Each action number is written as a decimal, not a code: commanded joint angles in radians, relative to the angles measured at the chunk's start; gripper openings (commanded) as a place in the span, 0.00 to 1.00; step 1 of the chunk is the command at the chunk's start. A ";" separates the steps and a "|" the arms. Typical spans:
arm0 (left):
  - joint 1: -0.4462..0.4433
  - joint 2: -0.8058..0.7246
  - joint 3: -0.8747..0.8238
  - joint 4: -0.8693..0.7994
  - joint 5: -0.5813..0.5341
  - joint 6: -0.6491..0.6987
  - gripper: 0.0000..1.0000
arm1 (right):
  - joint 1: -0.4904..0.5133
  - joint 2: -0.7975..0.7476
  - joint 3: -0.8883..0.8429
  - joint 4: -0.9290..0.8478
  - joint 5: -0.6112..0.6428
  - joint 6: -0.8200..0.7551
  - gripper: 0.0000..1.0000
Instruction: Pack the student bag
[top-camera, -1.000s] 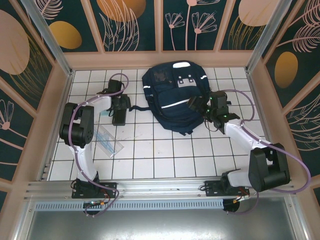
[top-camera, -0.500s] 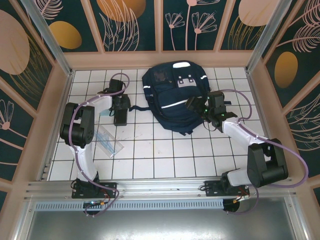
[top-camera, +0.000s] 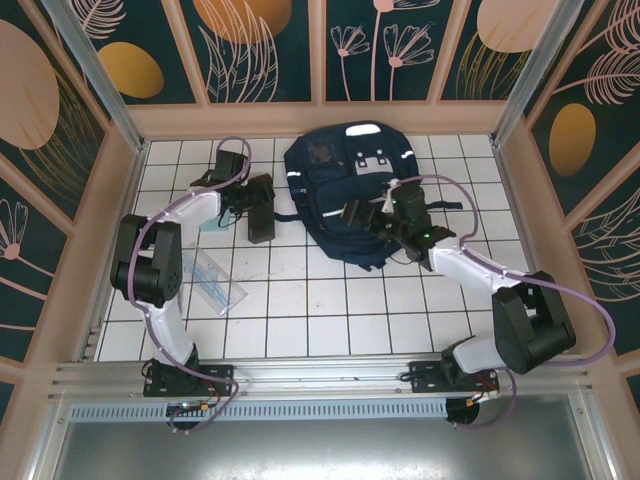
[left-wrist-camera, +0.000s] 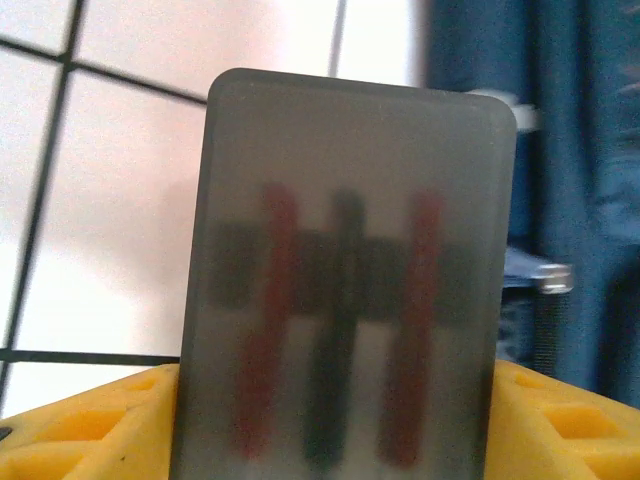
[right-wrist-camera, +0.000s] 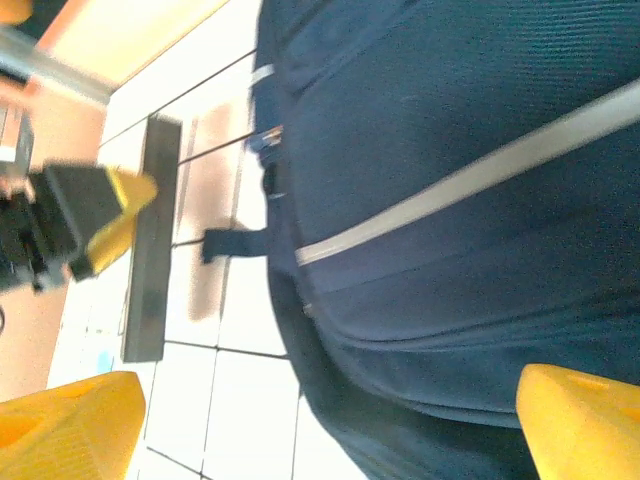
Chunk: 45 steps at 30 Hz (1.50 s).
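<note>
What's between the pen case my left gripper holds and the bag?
White tile, plus a short navy strap tab off the student bag, stopping short of the pen case; right wrist view.

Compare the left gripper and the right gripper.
The left gripper is shut on a grey translucent pen case; the right gripper is open, holding nothing. The left gripper is over the white tiles beside the student bag; the right gripper is above the bag itself. Both have yellow fingers.

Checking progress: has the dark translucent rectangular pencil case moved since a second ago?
Yes. The case, in the left gripper, went right, toward the unmoved navy fabric backpack.
</note>
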<state>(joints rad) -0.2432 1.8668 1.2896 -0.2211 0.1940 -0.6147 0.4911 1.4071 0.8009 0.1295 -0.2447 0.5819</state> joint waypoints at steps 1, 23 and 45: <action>-0.029 -0.062 -0.020 0.132 0.116 -0.135 0.60 | 0.089 0.046 0.053 0.127 -0.020 -0.085 0.95; -0.170 -0.122 -0.171 0.452 0.136 -0.420 0.59 | 0.230 0.372 0.267 0.185 0.023 -0.079 0.74; -0.176 -0.267 -0.181 0.407 -0.028 -0.233 0.99 | 0.138 0.233 0.164 0.196 -0.091 -0.038 0.14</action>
<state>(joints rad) -0.4129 1.6390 1.0615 0.2169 0.2253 -0.9714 0.6735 1.7359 0.9951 0.2943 -0.3099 0.5491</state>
